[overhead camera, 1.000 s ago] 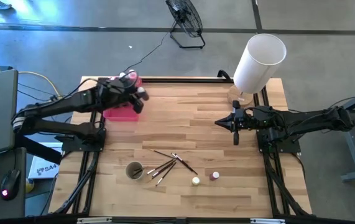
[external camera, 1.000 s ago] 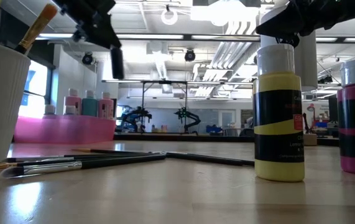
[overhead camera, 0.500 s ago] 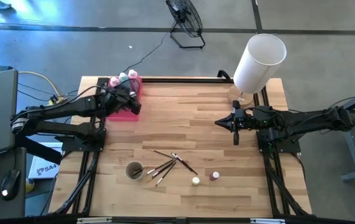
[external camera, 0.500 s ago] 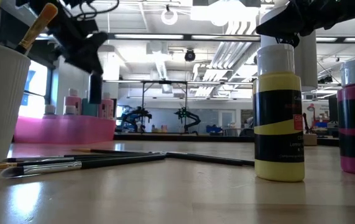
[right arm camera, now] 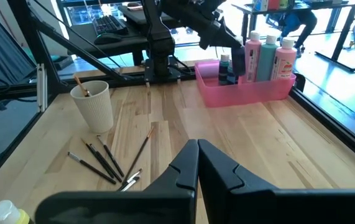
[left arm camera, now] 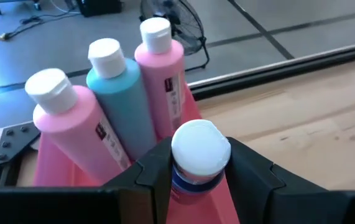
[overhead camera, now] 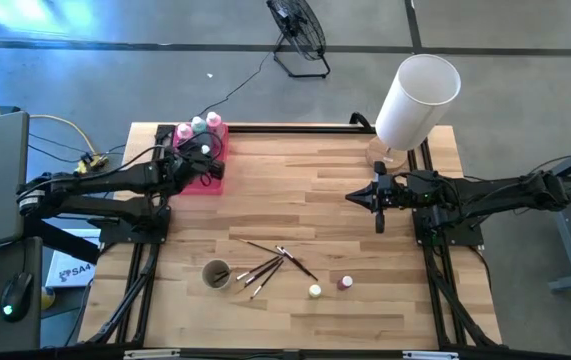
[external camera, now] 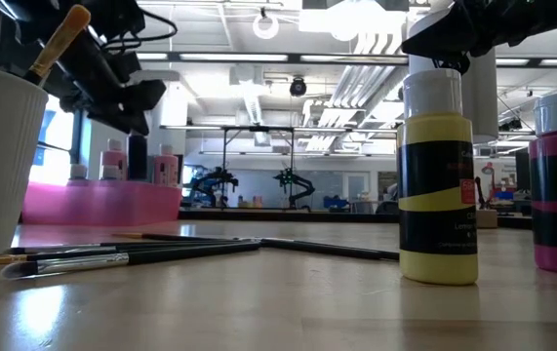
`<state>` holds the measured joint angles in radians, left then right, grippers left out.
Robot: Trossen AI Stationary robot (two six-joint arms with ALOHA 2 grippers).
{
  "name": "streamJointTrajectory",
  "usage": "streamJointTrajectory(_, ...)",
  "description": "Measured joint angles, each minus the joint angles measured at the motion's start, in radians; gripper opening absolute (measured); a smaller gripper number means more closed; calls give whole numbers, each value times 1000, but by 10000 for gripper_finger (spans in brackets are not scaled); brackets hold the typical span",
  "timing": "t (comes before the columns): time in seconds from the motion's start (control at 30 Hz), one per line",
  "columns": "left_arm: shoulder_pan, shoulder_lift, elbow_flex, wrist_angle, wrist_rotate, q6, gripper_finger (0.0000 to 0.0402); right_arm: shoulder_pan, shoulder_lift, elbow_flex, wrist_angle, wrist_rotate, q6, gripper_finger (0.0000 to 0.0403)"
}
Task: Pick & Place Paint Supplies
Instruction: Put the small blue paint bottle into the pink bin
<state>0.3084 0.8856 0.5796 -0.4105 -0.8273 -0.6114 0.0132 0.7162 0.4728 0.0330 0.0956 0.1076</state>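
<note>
Jaws of the left gripper (left arm camera: 193, 180), clamped on a small white-capped paint pot (left arm camera: 197, 157), are being lowered into the pink tray (overhead camera: 194, 181) beside the squeeze bottles (left arm camera: 124, 106), nearing placement, while the right gripper (right arm camera: 197, 163) is being kept shut above mid-tabletop.

Left arm reaches in from the high view's left edge toward the upper left, forearm nearly level; the left gripper (overhead camera: 203, 162) points down, its fingers (left arm camera: 155, 177) clamped on either side of a small white-capped paint pot (left arm camera: 199, 153). Right arm extends from the right edge to centre right; the right gripper (overhead camera: 354, 197) hangs closed.
</note>
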Motion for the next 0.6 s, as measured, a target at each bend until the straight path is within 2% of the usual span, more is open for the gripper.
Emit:
streamJointTrajectory(0.37,0,0,-76,53,-13,-104,125,0,0,0,1,2,0,2)
streamJointTrajectory(0.6,0,27,-109,121,40,-124,125,0,0,0,1,3,0,2)
